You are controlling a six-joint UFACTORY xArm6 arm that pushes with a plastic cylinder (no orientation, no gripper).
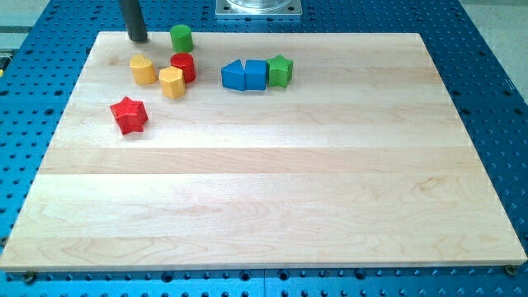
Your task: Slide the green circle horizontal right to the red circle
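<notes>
— Step in hand?

— Approach, by the look of it. My tip (138, 38) down near the top-left corner of the pale wooden table (289, 181), right at its top edge, level with the green round wooden block (181, 37) and a little to its left. Apart, not touching.

— End effector?

— Just a straight dark rod. No jaws to open or close, so gripping nothing.

— And the green circle itself?

— Close to the top edge, directly above the red round wooden block (183, 66) and nearly touching it. Not yet to that block's right.

— Around the red one?

— Yellow rounded block (143, 70) to its left, yellow hexagonal block (172, 82) touching it from below-left. Off to the right, a blue triangular block (233, 75), then a blue cube (256, 74) and a green star block (280, 70) in a tight row. Red star block (129, 115) farther toward the left edge.

— Next move?

— Probably a push rightward along the top edge, then a nudge downward into the gap between red circle and blue triangle. Calls for care: narrow gap, easy to knock either neighbour.
</notes>
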